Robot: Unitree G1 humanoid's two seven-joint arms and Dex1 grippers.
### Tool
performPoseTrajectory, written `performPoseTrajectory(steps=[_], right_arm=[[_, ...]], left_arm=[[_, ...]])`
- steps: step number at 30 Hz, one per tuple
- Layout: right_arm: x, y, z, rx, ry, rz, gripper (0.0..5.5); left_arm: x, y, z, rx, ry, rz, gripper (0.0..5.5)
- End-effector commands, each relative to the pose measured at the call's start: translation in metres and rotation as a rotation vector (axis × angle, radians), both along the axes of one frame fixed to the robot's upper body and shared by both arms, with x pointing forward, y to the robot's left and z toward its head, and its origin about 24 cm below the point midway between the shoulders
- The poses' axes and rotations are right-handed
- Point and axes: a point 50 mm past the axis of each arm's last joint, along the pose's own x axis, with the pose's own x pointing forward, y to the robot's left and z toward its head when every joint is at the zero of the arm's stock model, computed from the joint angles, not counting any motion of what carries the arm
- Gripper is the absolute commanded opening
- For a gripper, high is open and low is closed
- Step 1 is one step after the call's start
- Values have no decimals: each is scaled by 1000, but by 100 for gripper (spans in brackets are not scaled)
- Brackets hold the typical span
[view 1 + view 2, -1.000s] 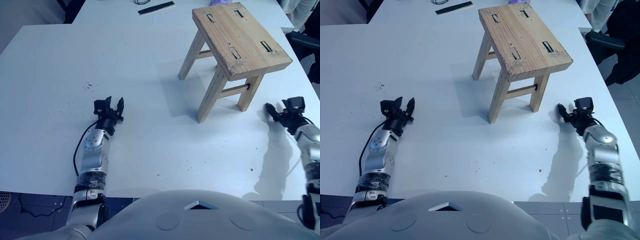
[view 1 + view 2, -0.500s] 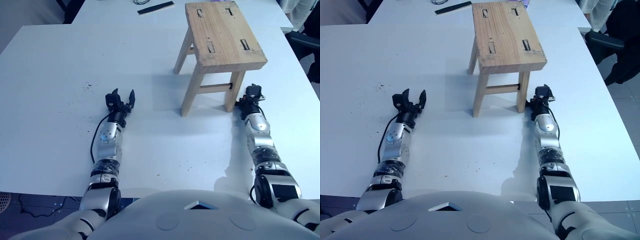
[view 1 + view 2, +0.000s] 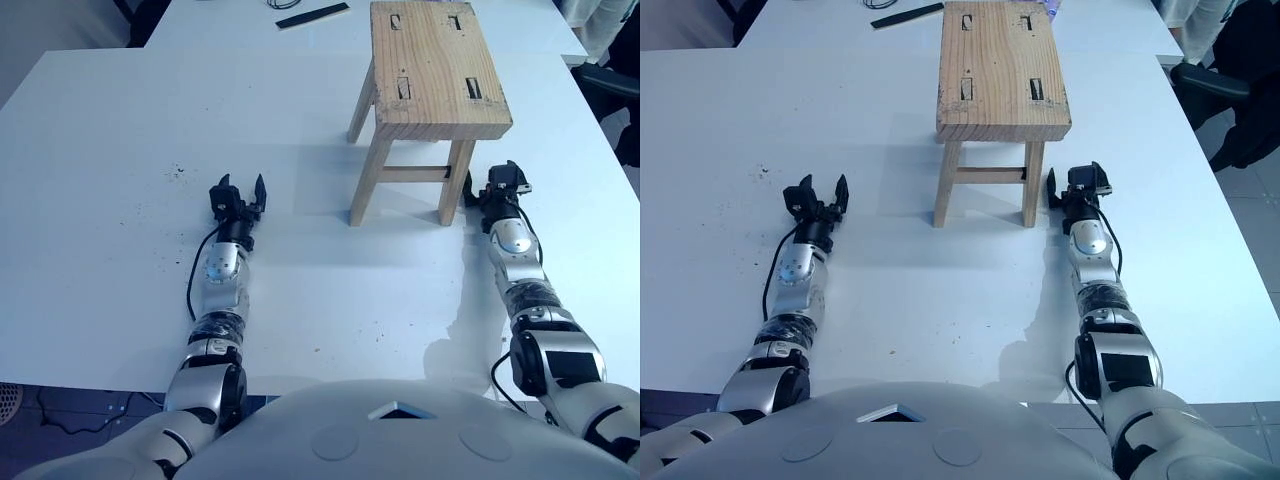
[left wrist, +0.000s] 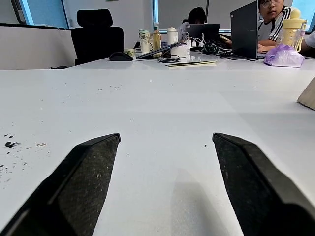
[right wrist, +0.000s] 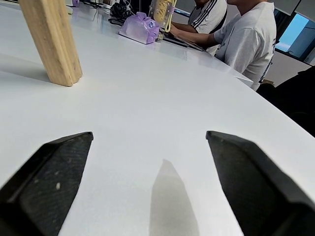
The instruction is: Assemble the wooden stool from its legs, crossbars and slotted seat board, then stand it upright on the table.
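As the assembled wooden stool (image 3: 430, 60) stands upright on the white table (image 3: 100, 150), its nearest leg (image 3: 455, 185) sits just inward of the spread, empty right gripper (image 3: 489, 182), while the left gripper (image 3: 239, 188), also spread and empty, lies well apart.

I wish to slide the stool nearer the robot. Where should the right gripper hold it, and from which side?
Probably the near right leg, from the stool's right side, where the right gripper lies beside it. That leg is a slim upright post, free below the seat board, so the fingers could close around it; the board looks too wide.
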Motion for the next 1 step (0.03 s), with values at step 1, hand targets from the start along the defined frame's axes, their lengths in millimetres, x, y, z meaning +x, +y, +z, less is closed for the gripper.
performPoseTrajectory(steps=[1], right_arm=[[-4,-2,-11,5,64,-21,425]], left_arm=[[-2,1,-13,3,87,28,351]])
